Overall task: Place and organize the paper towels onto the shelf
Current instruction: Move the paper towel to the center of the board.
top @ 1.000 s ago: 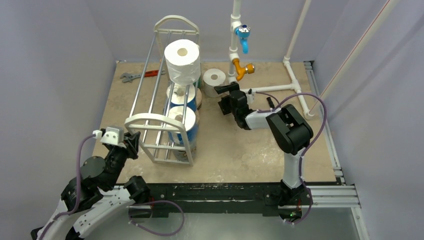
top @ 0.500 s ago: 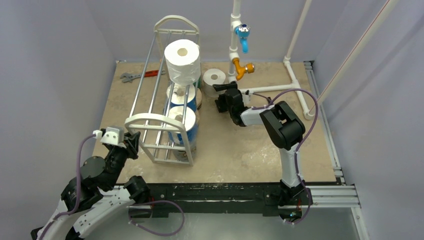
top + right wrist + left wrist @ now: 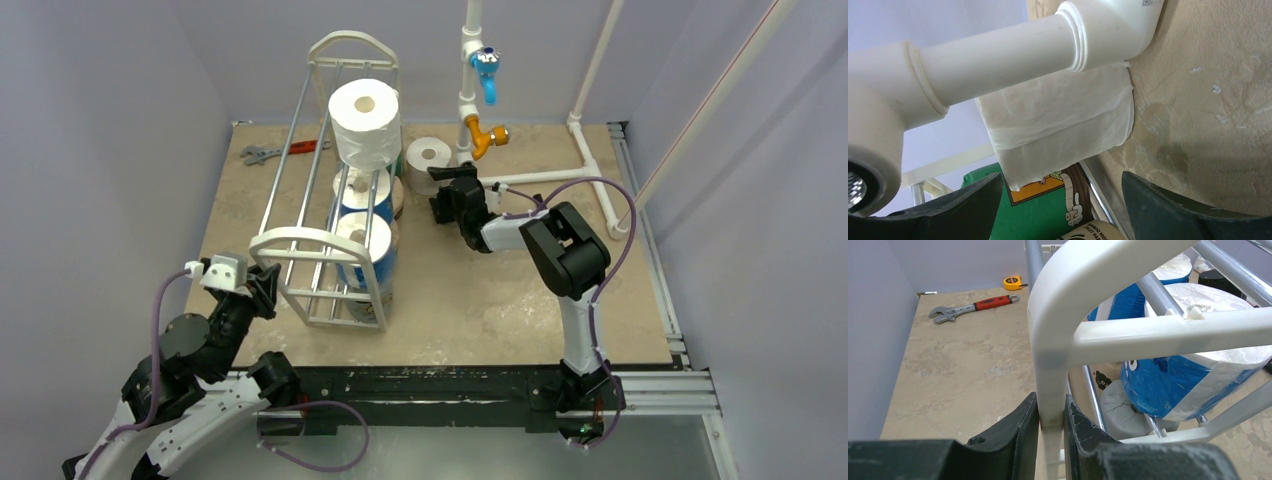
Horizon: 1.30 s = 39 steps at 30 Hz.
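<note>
White-framed shelf of silver rods [image 3: 325,230] on the beige desk [image 3: 500,300], long axis running near-left to far. Carries a white paper towel roll [image 3: 365,120] on top, core up, and two blue-white wrapped rolls [image 3: 362,250] lower. Another white roll [image 3: 430,155] upright beside the white pipe frame [image 3: 540,178]. Left jaws pinching the shelf's near arched end post; right jaws spread wide toward that roll. Left wrist and top external views: a grey roll [image 3: 1120,407] under the blue. Right wrist view only: a green printed wrapper [image 3: 1038,210].

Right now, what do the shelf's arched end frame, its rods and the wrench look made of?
Arched end frame: likely plastic, with a smooth matte white moulded look. Rods: metal, with a silvery sheen. Wrench: grey metal, with what looks like a red rubbery handle.
</note>
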Motion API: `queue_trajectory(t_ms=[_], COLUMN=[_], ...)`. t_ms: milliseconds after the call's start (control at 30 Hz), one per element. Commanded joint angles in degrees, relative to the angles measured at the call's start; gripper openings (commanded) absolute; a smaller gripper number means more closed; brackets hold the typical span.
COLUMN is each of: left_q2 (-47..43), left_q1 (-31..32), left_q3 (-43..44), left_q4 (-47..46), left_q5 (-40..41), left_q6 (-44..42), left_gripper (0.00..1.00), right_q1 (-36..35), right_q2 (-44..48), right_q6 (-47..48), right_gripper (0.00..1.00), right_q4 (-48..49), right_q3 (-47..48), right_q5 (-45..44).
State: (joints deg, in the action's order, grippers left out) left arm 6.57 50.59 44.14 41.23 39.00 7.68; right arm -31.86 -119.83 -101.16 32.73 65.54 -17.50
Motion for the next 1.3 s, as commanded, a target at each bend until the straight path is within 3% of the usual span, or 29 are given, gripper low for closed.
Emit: queue_trajectory(t_ms=[0, 367, 867, 1267], left_q2=[-1.2, -2.0, -2.9, -2.6], left_q1=[-0.3, -0.3, -0.3, -0.3], left_q3=[0.0, 0.1, -0.5, -1.1], left_q4=[-2.4, -2.2, -2.0, -3.0], left_q5=[0.2, 0.3, 0.2, -1.0], left_q6=[-0.4, 0.1, 0.6, 0.8], left_gripper=[0.0, 0.0, 0.0, 0.0], right_q1=[1.1, 1.1, 1.1, 1.1], right_q2=[-0.1, -1.0, 4.7, 16.6], right_q6=[-2.5, -1.3, 3.8, 11.1], right_gripper=[0.89, 0.76, 0.74, 0.75], right_q4=[-0.1, -1.0, -3.2, 1.4], right_q3=[2.1, 0.8, -12.0, -33.0], right_q5=[-3.0, -1.0, 1.0, 2.3])
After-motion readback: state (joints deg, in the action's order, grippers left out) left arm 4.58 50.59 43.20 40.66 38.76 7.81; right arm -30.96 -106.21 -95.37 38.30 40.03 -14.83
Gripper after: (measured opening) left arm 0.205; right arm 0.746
